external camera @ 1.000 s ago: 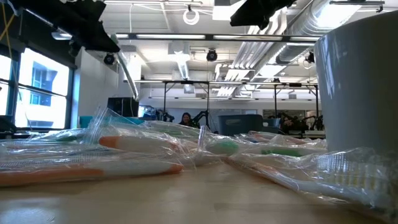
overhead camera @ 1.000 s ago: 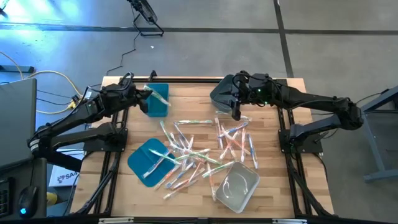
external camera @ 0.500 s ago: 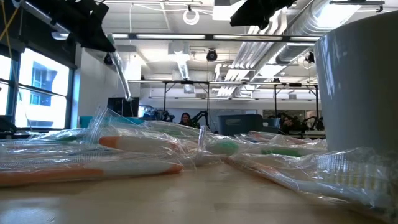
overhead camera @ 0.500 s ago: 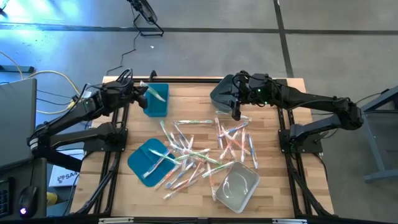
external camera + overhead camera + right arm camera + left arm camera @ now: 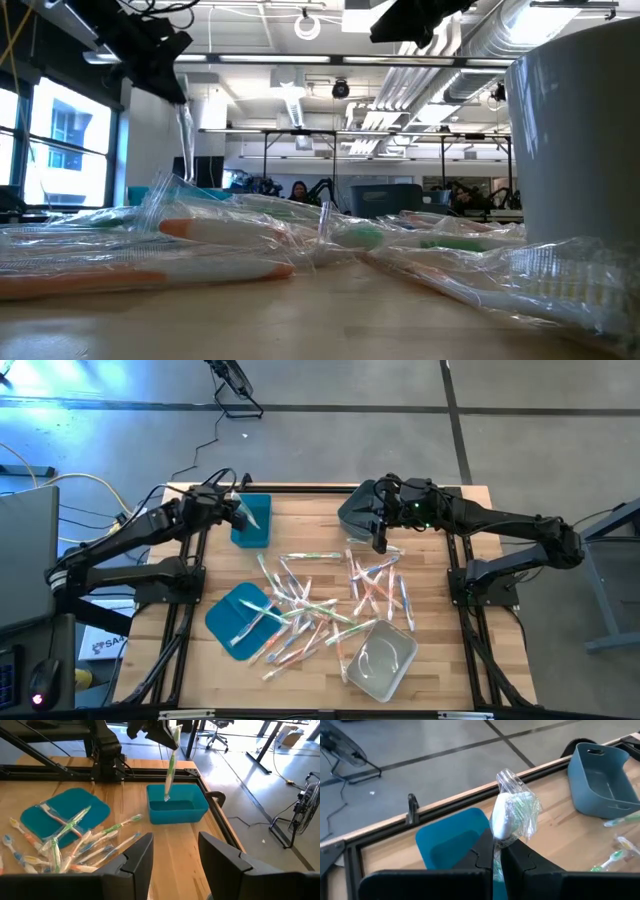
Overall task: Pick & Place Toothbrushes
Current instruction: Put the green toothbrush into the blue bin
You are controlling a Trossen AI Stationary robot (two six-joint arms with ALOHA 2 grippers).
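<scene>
L gripper (image 5: 237, 510): over the teal bin (image 5: 252, 520) at table's (image 5: 440, 660) back-left corner, jaws clenched on one wrapped toothbrush (image 5: 170, 765), green bristles; it hangs nearly upright, tip just above/inside bin opening – cannot tell if touching bin.
L wrist: held brush head (image 5: 512, 815) in crinkled clear wrap sticks up between the fingers (image 5: 520, 857); teal bin right behind it.
R gripper (image 5: 380, 538): waits at back centre-right, beside grey bin (image 5: 357, 510), above table; jaws part open, nothing in them.
Toothbrushes (image 5: 315, 605): rest lie in a loose pile mid-table, between lid and clear bin, many overlapping, all in clear wrappers; green, orange, blue parts. A few more spread toward R side (image 5: 380, 590).
Lid (image 5: 238, 618): flat teal, front-left, w/ 1-2 brushes lying across it.
Clear bin (image 5: 380, 658): front-right, touching pile's edge; looks empty.
Grey bin: back centre, partly under R arm.
In the way: nothing between held brush and teal bin; pile's nearest brush close to teal bin.
Low view: wrapped brushes (image 5: 230, 235) fill foreground, pale bin wall (image 5: 580, 140) at right blocks that side; held brush (image 5: 185, 140) hangs at upper left under L arm.
Bkgd: room w/ desks, a person (image 5: 298, 190) far off; office chair (image 5: 218, 731) and floor fan (image 5: 310, 805) in R wrist view.
</scene>
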